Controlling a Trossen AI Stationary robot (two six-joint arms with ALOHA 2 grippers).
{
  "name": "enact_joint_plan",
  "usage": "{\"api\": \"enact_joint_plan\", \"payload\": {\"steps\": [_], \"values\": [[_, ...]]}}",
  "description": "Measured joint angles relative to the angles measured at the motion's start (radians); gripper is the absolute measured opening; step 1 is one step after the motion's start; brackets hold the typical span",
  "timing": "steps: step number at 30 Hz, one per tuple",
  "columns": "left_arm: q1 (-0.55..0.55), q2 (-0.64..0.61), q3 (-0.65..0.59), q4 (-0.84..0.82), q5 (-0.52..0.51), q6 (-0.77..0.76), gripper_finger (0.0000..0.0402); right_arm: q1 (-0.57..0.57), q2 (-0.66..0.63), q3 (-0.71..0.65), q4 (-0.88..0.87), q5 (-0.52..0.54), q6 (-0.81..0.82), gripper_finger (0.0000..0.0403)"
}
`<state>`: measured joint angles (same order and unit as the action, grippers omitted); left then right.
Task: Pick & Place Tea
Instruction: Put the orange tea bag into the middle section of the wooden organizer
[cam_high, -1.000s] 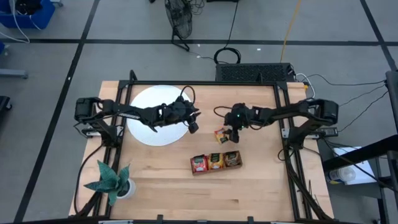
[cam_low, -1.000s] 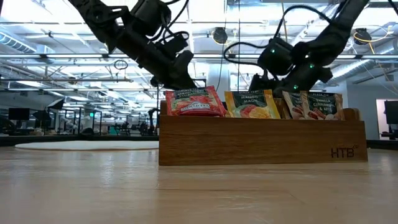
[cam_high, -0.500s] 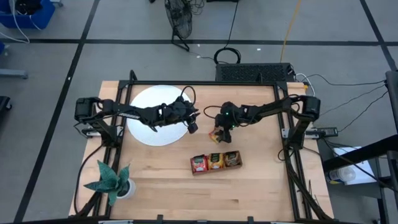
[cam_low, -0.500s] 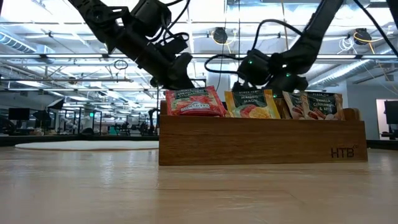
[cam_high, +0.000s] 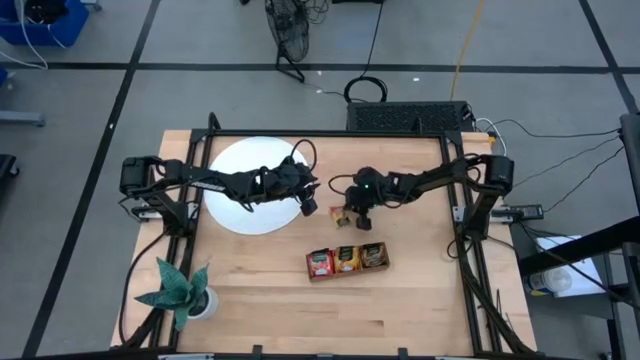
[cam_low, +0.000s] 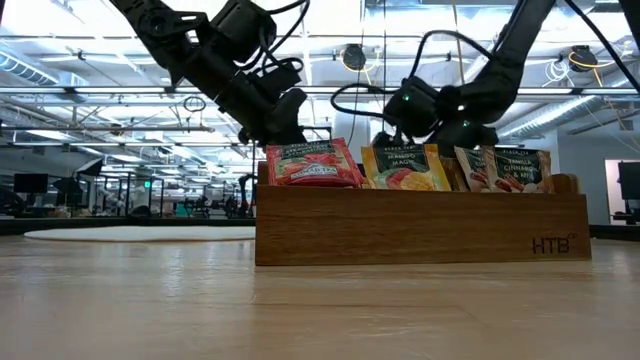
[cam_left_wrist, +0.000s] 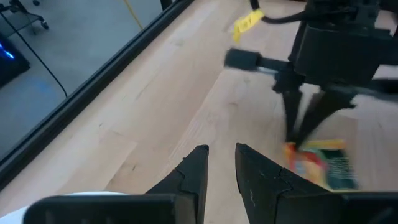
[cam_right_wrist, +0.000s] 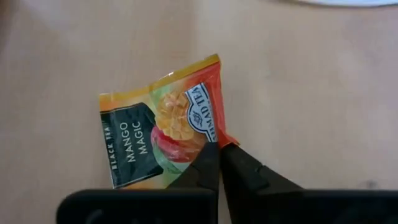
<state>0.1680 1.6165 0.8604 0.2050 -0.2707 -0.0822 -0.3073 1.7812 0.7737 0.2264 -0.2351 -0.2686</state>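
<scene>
A: Pale, grainy wooden table (cam_high: 260, 290). At centre, right gripper (cam_high: 349, 216), dark fingers (cam_right_wrist: 239, 165) pressed together on the corner of a flat, glossy orange-yellow sachet (cam_right_wrist: 161, 121) marked "Mango Magic", lying on the bare wood.

B: Where against the tray?

A: At about 12 o'clock from the brown wooden tray (cam_high: 347, 261), just beyond it, apart. Boxy, smooth-sided tray, three compartments: red sachets (cam_low: 312, 163) in one end, orange-yellow sachets (cam_low: 404, 166) in the middle, brownish sachets (cam_low: 512, 168) in the other end, all standing upright with crinkled top edges above the wall.

B: And the left side?

A: Left gripper (cam_high: 308, 205) poised at roughly 10 to 11 o'clock from the pinched sachet, near the edge of the flat, round white disc (cam_high: 232, 212). Tapered black fingers (cam_left_wrist: 193, 171) a little apart, nothing between them.

B: Anything else on the wood?

A: Small potted plant (cam_high: 180, 293) with spiky green leaves at about 8 o'clock from the tray, well apart, near the table's corner.
</scene>
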Motion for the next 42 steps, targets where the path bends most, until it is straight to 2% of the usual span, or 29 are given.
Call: {"api": "enact_joint_plan", "payload": {"steps": [5,8,12,17,21,24,27,35,38,42], "values": [[0.0,0.0,0.0,0.0,0.0,-0.038,0.0088,0.051,-0.056,-0.004,0.154,0.292,-0.03,0.0001],[0.0,0.0,0.0,0.007,0.0,-0.057,0.0088,0.1,-0.109,-0.023,0.306,0.447,-0.085,0.0],[0.0,0.0,0.0,0.052,0.0,-0.078,0.0088,0.162,-0.157,-0.097,0.543,0.71,-0.148,0.0],[0.0,0.0,0.0,0.188,0.027,-0.079,0.0088,0.191,-0.183,-0.257,0.943,0.852,-0.182,0.0],[-0.001,0.0,0.0,0.344,0.114,-0.098,0.0088,0.192,-0.187,-0.382,1.222,0.867,-0.168,0.0],[0.014,0.0,0.0,0.383,0.191,-0.151,0.0088,0.203,-0.186,-0.434,1.327,0.862,-0.157,0.0],[0.037,0.0,0.0,0.397,0.24,-0.197,0.0088,0.211,-0.186,-0.443,1.339,0.861,-0.159,0.0],[0.035,0.045,0.0,0.434,0.245,-0.322,0.009,0.218,-0.184,-0.408,1.339,0.76,-0.136,0.0],[0.032,0.072,0.0,0.46,0.248,-0.335,0.0115,0.218,-0.184,-0.409,1.334,0.759,-0.136,0.0],[0.032,0.08,0.0,0.504,0.251,-0.294,0.0174,0.218,-0.184,-0.409,1.31,0.76,-0.136,0.0]]}}
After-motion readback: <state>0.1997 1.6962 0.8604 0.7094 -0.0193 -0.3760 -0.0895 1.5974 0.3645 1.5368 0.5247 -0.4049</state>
